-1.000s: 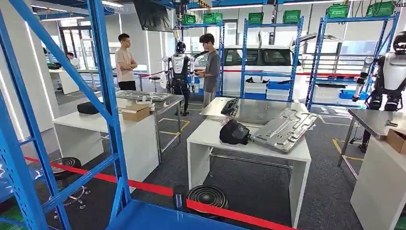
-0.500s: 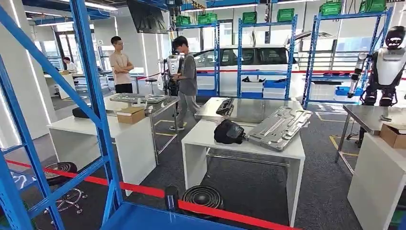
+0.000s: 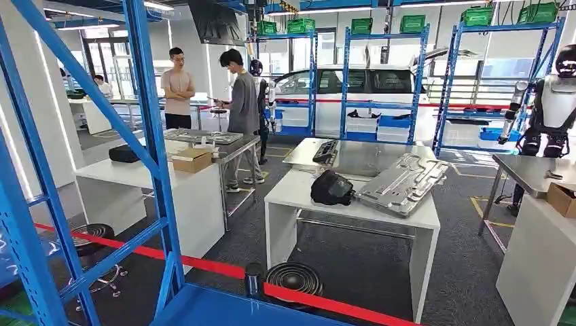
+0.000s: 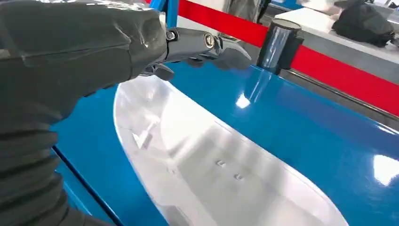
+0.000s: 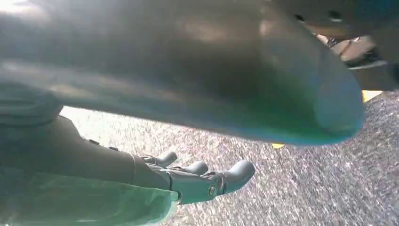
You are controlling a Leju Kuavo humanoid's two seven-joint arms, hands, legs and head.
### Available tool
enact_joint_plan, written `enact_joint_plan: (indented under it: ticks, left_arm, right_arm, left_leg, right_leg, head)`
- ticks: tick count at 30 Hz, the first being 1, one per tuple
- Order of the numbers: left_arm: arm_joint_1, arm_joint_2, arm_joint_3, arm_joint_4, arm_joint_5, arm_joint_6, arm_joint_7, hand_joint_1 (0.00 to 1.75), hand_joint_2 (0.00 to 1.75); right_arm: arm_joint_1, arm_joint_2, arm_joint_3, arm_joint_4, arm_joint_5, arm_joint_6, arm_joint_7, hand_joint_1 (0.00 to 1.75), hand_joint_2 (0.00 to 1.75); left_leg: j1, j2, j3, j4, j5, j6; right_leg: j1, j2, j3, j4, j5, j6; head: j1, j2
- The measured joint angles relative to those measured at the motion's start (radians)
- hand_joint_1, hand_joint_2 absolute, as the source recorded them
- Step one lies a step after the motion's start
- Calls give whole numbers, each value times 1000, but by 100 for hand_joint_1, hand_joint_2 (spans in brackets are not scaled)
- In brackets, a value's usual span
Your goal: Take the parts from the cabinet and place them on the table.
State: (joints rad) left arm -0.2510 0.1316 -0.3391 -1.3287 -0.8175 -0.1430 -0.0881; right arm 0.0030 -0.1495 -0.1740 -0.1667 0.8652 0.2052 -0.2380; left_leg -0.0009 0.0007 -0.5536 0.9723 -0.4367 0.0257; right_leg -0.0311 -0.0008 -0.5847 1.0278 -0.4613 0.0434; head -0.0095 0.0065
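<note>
A long silver metal part (image 4: 221, 165) with rounded ends lies flat on the blue cabinet shelf (image 4: 306, 127). My left hand (image 4: 94, 52) hovers over one end of it, its dark fingers (image 4: 207, 42) stretched out above the shelf and holding nothing. My right hand (image 5: 155, 176) hangs over the speckled floor with its fingers (image 5: 207, 181) extended and nothing in them. Ahead in the head view stands the white table (image 3: 299, 193), carrying a large ribbed metal panel (image 3: 404, 182) and a black bag-like item (image 3: 331, 188).
Blue cabinet uprights (image 3: 153, 136) and a diagonal brace cross the left foreground. A red barrier tape (image 3: 204, 265) on a short post (image 3: 253, 277) runs in front of the shelf. A second white table with a cardboard box (image 3: 193, 159) stands at left. Two people (image 3: 241, 115) stand behind it.
The head camera swung aside and back, so the whole scene shifted. The person in grey walked left, from beside the distant robot to the tables at left.
</note>
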Motion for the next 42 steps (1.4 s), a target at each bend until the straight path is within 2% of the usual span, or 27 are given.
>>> enact_joint_plan:
  ticks: [2, 5, 7, 9, 10, 11, 13, 15, 16, 17, 20, 21, 22, 25, 26, 27, 28, 30, 31, 32, 33, 35, 36, 37, 39, 41, 42]
  left_arm:
    - [-3, 0, 0, 4, 1, 2, 0, 0, 175]
    - [-4, -2, 0, 5, 6, 3, 2, 0, 175]
    - [-4, -2, 2, 5, 9, 3, 4, 0, 175]
    - [-3, -1, 3, 5, 10, 3, 5, 0, 175]
    - [-1, -2, 3, 5, 10, 3, 5, 0, 175]
    - [1, -2, 3, 6, 10, 3, 5, 0, 175]
    - [1, -2, 2, 8, 10, 2, 7, 0, 175]
    - [-3, -6, 2, 8, 5, 1, 10, 0, 175]
    - [-7, -6, 2, 8, 1, 0, 11, 0, 175]
    - [-9, -11, 0, 9, 0, 0, 13, 0, 175]
    - [-12, -16, -2, 14, -2, -1, 15, 0, 175]
    - [-12, -20, -2, 15, -2, -1, 16, 0, 175]
    - [-15, -26, -2, 18, -2, -1, 17, 0, 175]
    - [-15, -38, -3, 34, -3, -5, 18, 0, 175]
    - [-13, -40, -3, 42, -3, -6, 18, 0, 175]
    - [-10, -42, -4, 47, -3, -6, 19, 0, 175]
    - [-9, -43, -5, 51, -3, -6, 19, 0, 175]
    - [-9, -45, -5, 55, -3, -6, 19, 0, 175]
    - [-9, -46, -5, 56, -3, -6, 19, 0, 175]
    - [-11, -45, -5, 57, -3, -7, 19, 0, 175]
    - [-10, -46, -6, 58, -2, -7, 19, 0, 175]
    - [-11, -47, -5, 64, -1, -10, 20, 0, 175]
    - [-11, -47, -4, 65, 0, -12, 20, 0, 175]
    - [-12, -47, -3, 67, 1, -13, 20, 0, 175]
    - [-20, -47, -2, 80, 1, -14, 20, 2, 175]
    - [-18, -47, 2, 97, 1, -15, 20, 31, 175]
    - [-17, -47, 3, 106, 1, -15, 20, 141, 175]
  right_arm:
    - [-3, 2, 0, -1, 5, 1, 3, 0, 0]
    - [-6, 3, 3, -3, 13, 14, 0, 0, 0]
    - [-6, 2, 6, -5, 13, 18, -1, 0, 0]
    - [-6, 2, 8, -7, 13, 19, -2, 0, 0]
    - [-5, 2, 8, -7, 13, 19, -2, 0, 0]
    - [-5, 2, 8, -7, 13, 19, -2, 0, 0]
    - [-5, 2, 9, -8, 13, 18, -2, 0, 0]
    - [-6, 2, 9, -9, 13, 17, -2, 0, 0]
    - [-6, 7, 10, -9, 13, 17, -2, 0, 0]
    - [-7, 10, 10, -9, 13, 16, -2, 0, 0]
    - [-8, 10, 12, -10, 13, 16, 0, 0, 0]
    - [-9, 10, 14, -11, 14, 19, -1, 0, 0]
    - [-9, 10, 14, -11, 15, 19, -1, 0, 0]
    - [-13, 8, 14, -13, 14, 20, 3, 0, 0]
    - [-13, 8, 14, -13, 13, 21, 4, 0, 0]
    - [-13, 9, 14, -13, 13, 21, 5, 0, 0]
    - [-12, 9, 15, -13, 13, 22, 5, 0, 0]
    - [-14, 8, 15, -14, 13, 22, 5, 0, 0]
    - [-16, 7, 15, -14, 13, 22, 5, 0, 0]
    - [-16, 9, 15, -15, 13, 22, 5, 0, 0]
    - [-19, 10, 15, -16, 12, 22, 5, 0, 0]
    - [-17, 10, 15, -16, 11, 22, 6, 0, 0]
    - [-17, 14, 15, -16, 10, 22, 6, 0, 0]
    - [-17, 13, 15, -17, 9, 21, 6, 0, 0]
    - [-19, 14, 15, -18, 8, 18, 7, 0, 0]
    - [-18, 16, 15, -19, 8, 18, 7, 0, 0]
    - [-18, 15, 15, -19, 8, 18, 7, 0, 0]
  left_leg:
    - [-7, -1, -12, 21, -11, -13]
    - [-4, -1, -12, 21, -11, -18]
    - [2, -1, -33, 59, -44, -31]
    - [7, -1, -108, 223, -126, -41]
    - [9, -1, -145, 298, -152, -44]
    - [11, -1, -169, 344, -158, -44]
    - [11, -1, -142, 282, -107, -39]
    - [6, -2, -47, 96, -20, -21]
    - [0, -2, -16, 35, -16, -7]
    - [-4, 2, -12, 24, -21, -4]
    - [-12, 2, -16, 19, -18, 1]
    - [2, 3, 4, -7, -2, 8]
    - [-3, 4, 9, -16, 3, 9]
    - [-6, 4, 3, -16, 5, 14]
    - [-7, 4, 2, -15, 5, 14]
    - [-7, 4, 2, -14, 5, 14]
    - [-7, 2, 3, -13, 5, 14]
    - [-5, 0, 3, -4, 0, 6]
    - [-6, 0, -1, 8, -8, -1]
    - [-14, -1, -9, 20, -14, -8]
    - [-13, -2, -12, 19, -13, -9]
    - [-11, -1, -11, 20, -12, -12]
    - [-9, -1, -13, 26, -19, -17]
    - [-8, -2, -24, 47, -36, -24]
    - [0, -1, -81, 174, -104, -37]
    - [5, -1, -154, 321, -157, -42]
    - [5, -1, -169, 345, -154, -42]
  right_leg:
    - [4, 3, 9, -19, 2, -29]
    - [7, 2, 8, -19, 4, -47]
    - [2, 2, 11, -21, 6, -57]
    - [3, 3, 9, -20, 5, -60]
    - [4, 2, 8, -20, 5, -61]
    - [5, 2, 8, -20, 5, -61]
    - [7, 3, 10, -20, 5, -60]
    - [11, 5, 15, -21, 4, -60]
    - [6, 5, 14, -22, 5, -60]
    - [16, 5, 9, -21, 6, -55]
    - [7, 4, 11, -30, 12, -40]
    - [11, 2, 6, -23, 8, -35]
    - [11, 1, -4, -2, -4, -36]
    - [10, 1, -113, 223, -105, -46]
    - [10, 1, -141, 280, -120, -43]
    - [9, 1, -144, 287, -114, -35]
    - [8, 1, -121, 240, -90, -25]
    - [4, 0, -29, 57, -17, -5]
    - [2, -2, 7, -27, -2, -8]
    - [6, 1, 13, -26, 1, -25]
    - [8, 1, 9, -16, 0, -34]
    - [12, 2, 7, -17, 0, -43]
    - [1, 2, 10, -19, 3, -50]
    - [1, 2, 11, -19, 2, -52]
    - [2, 2, 11, -19, 2, -58]
    - [5, 2, 10, -19, 2, -58]
    - [6, 2, 10, -19, 2, -59]
  head:
    - [0, 0]
    - [-2, 0]
    - [-4, 0]
    - [-5, 0]
    - [-5, 0]
    - [-6, 0]
    - [-6, 0]
    - [-6, 0]
    - [-5, 0]
    - [-4, 0]
    - [-8, 0]
    - [-6, 0]
    - [-6, 0]
    - [-2, 0]
    - [-1, 0]
    - [-1, 0]
    - [0, 0]
    - [0, 0]
    - [1, 0]
    - [2, 0]
    - [-1, 0]
    - [-2, 0]
    - [-2, 0]
    - [-3, 0]
    - [-7, 0]
    - [-7, 0]
    - [-7, 0]
